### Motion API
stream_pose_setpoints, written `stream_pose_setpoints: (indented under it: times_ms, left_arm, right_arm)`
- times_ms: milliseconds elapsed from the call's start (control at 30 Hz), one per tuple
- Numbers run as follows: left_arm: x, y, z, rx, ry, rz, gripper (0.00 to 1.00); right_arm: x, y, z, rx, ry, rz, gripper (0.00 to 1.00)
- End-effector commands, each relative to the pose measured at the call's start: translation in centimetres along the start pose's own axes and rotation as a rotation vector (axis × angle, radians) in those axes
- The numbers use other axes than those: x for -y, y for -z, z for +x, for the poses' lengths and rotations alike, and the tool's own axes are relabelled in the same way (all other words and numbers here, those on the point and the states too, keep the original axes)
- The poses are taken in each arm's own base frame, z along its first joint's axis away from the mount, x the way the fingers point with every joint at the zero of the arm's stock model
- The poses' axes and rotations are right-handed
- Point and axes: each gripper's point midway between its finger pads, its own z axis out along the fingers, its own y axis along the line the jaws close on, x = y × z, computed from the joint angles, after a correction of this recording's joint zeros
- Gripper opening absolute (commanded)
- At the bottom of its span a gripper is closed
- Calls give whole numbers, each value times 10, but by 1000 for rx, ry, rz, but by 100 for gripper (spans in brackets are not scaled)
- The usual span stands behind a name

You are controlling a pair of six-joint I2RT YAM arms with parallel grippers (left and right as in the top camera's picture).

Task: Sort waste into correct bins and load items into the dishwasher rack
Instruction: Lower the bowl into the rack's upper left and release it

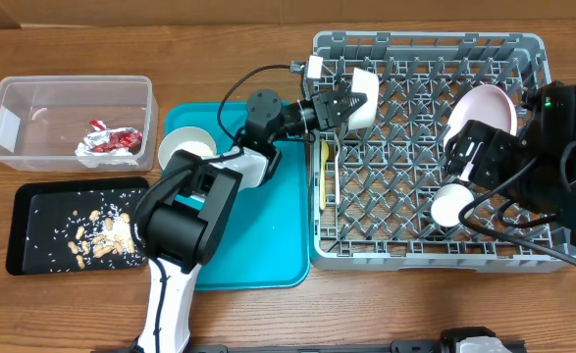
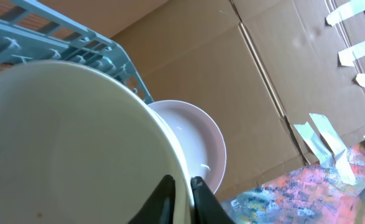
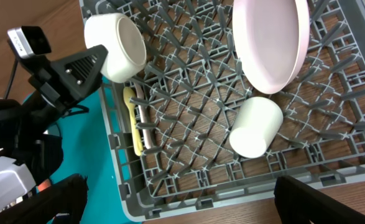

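Observation:
My left gripper [image 1: 351, 101] is shut on the rim of a white bowl [image 1: 363, 93] and holds it tilted over the back left corner of the grey dishwasher rack [image 1: 420, 257]. In the left wrist view the fingers [image 2: 181, 193] pinch the bowl's rim [image 2: 76, 143]. My right gripper [image 1: 461, 162] is open and empty above the rack's right side, its fingers spread wide [image 3: 188, 205]. The pink plate [image 1: 484, 108] stands in the rack. The white cup [image 1: 451, 206] and the yellow and white cutlery [image 1: 325, 172] lie in the rack. A second white bowl [image 1: 186, 147] sits on the teal tray.
The clear tub [image 1: 13, 103] at the back left holds the red-and-silver wrapper [image 1: 111, 142]. The black tray [image 1: 32, 201] holds rice and nut scraps [image 1: 101, 235]. The teal tray [image 1: 268, 235] lies between the bins and the rack. A small orange bit, likely a carrot, shows under my left arm.

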Motion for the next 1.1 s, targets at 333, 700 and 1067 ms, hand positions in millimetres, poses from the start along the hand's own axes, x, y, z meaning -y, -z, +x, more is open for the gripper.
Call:
stream_pose_setpoints:
  times_ms: [333, 700, 1067]
  left_arm:
    - [-16, 28, -15, -25, -12, -17, 97]
    - [-15, 67, -30, -90, 33, 0, 100]
    - [-7, 110, -51, -51, -31, -466, 100]
  right_arm:
    - [0, 4, -3, 20, 4, 0, 100]
    - [1, 4, -2, 14, 4, 3, 100]
    - [2, 4, 0, 9, 3, 6, 100]
